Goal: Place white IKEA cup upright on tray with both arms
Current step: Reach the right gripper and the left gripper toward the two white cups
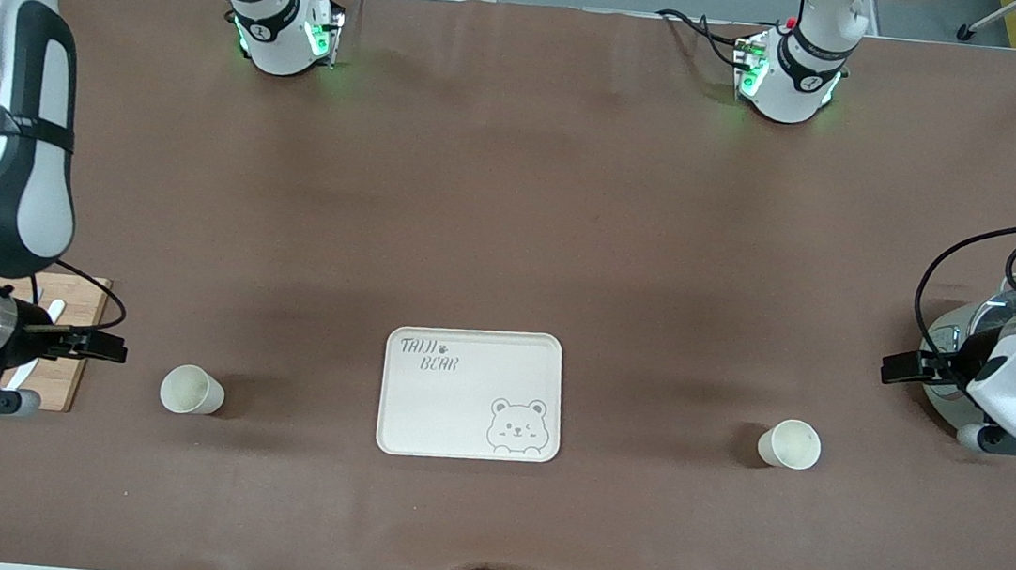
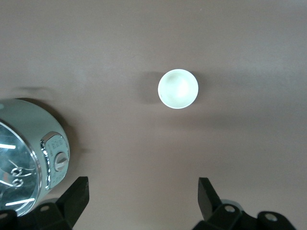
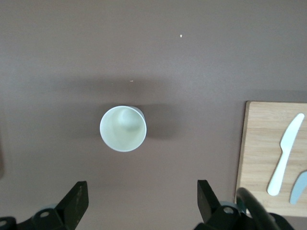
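Observation:
The cream tray (image 1: 447, 411) with "TAIJI BEAR" lettering and a bear face lies flat and bare near the table's middle. One white cup (image 1: 192, 390) stands upright beside it toward the right arm's end, and shows in the right wrist view (image 3: 123, 128). A second white cup (image 1: 790, 444) stands upright toward the left arm's end, and shows in the left wrist view (image 2: 178, 88). My right gripper (image 1: 98, 344) is open and empty over the table beside the first cup (image 3: 141, 196). My left gripper (image 1: 903, 368) is open and empty beside the second cup (image 2: 142, 196).
A wooden cutting board (image 1: 81, 306) with a white plastic knife (image 3: 285, 153) lies under the right wrist. A pale green appliance with a clear round lid stands under the left wrist, also in the left wrist view (image 2: 29, 143). The brown table mat spreads between cups and tray.

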`<action>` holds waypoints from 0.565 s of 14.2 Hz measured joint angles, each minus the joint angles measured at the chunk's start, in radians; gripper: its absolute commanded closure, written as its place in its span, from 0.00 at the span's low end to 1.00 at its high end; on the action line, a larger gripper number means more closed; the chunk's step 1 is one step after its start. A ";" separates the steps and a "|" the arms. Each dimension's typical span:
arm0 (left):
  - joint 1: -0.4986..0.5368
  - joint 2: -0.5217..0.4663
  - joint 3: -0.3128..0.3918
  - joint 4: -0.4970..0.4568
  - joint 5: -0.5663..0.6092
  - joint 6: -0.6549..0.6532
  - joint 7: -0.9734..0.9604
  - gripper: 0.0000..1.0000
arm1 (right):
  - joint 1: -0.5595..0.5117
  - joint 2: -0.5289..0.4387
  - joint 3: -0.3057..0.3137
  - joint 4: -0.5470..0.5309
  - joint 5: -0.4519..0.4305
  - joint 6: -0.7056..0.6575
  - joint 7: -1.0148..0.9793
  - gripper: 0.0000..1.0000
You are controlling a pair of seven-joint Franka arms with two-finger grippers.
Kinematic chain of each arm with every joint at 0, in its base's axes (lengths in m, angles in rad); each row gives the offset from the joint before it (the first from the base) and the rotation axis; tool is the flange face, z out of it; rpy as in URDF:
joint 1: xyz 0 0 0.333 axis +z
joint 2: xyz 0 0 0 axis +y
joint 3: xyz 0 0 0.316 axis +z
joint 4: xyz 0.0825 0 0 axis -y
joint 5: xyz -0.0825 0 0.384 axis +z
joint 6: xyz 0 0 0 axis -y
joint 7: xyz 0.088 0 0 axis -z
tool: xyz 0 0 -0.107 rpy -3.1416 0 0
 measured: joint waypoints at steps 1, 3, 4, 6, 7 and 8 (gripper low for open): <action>0.000 0.015 0.000 0.000 0.000 0.010 0.000 0.00 | 0.001 0.017 0.001 0.000 0.001 0.020 0.000 0.00; 0.000 0.048 0.000 -0.002 0.000 0.037 0.000 0.00 | 0.003 0.050 0.002 -0.003 0.002 0.056 0.000 0.00; 0.000 0.065 0.000 -0.002 0.000 0.057 0.000 0.00 | 0.002 0.065 0.001 -0.010 0.002 0.069 0.000 0.00; 0.000 0.103 0.000 -0.004 0.000 0.101 0.000 0.00 | 0.002 0.093 0.001 -0.026 0.002 0.127 0.000 0.00; 0.000 0.122 0.000 -0.004 0.000 0.126 0.000 0.00 | 0.002 0.108 0.001 -0.032 0.002 0.153 0.000 0.00; 0.000 0.141 0.001 -0.005 0.000 0.151 0.000 0.00 | 0.002 0.125 0.001 -0.034 0.002 0.173 0.000 0.00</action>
